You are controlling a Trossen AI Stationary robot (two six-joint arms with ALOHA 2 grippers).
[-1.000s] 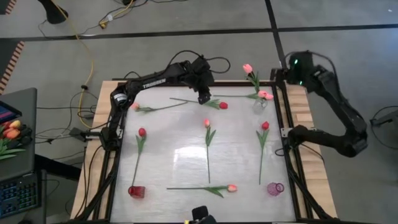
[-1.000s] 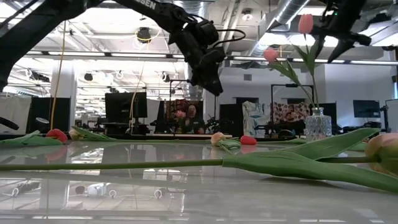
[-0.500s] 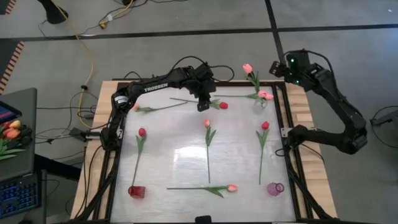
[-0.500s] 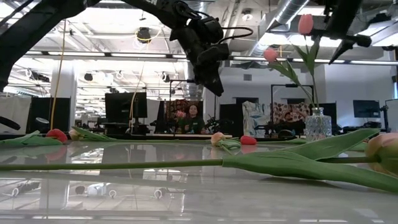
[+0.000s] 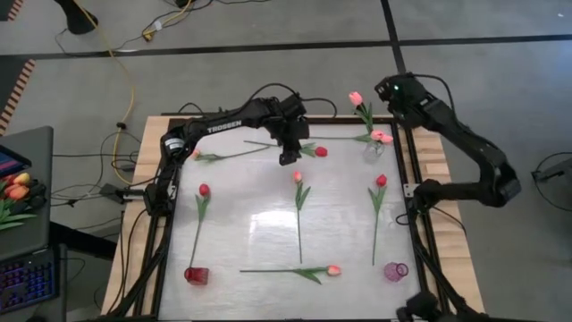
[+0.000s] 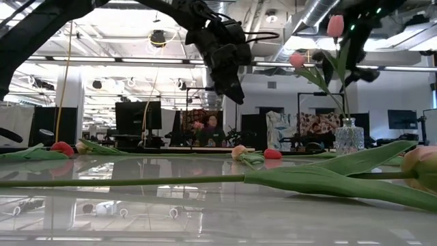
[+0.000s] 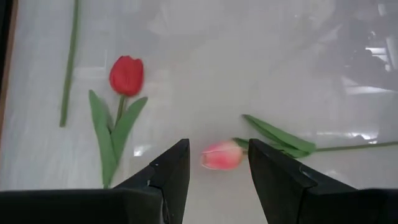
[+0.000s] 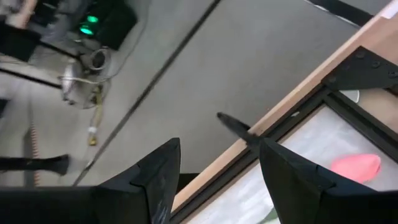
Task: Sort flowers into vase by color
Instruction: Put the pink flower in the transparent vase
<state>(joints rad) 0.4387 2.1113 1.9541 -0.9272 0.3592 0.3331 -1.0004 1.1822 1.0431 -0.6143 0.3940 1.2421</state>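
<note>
Left pincer [image 5: 284,157] hangs above the far-centre bench [image 5: 250,224], fingers part open, nothing between them, touching nothing. In its wrist view the pale pink tulip [image 7: 222,155] lies on the bench in line with the finger gap, below it; the red tulip [image 7: 127,76] lies off to one side, well clear of the fingers.

From above, that red tulip [image 5: 320,151] sits just at 2 o'clock of the left pincer, and the pale pink tulip [image 5: 298,177] just at 5 o'clock of it.

Right pincer [image 8: 214,168] is off the bench at the far right corner, up in the air, fingers wide, holding nothing. Its wrist view looks past the bench frame to the floor, with one pink head [image 8: 356,165] at the edge of the view.

Clear vase [image 5: 374,148] at the far right corner holds two pink tulips [image 5: 357,98], just at 8 o'clock of the right arm's wrist.

Other flowers lying flat:
- pale one, far left [image 5: 194,153]
- red one, left [image 5: 204,190]
- red one, right [image 5: 381,181]
- salmon one, near centre [image 5: 332,269]

Red vase [image 5: 196,275] near left corner, pink vase [image 5: 395,271] near right corner.
</note>
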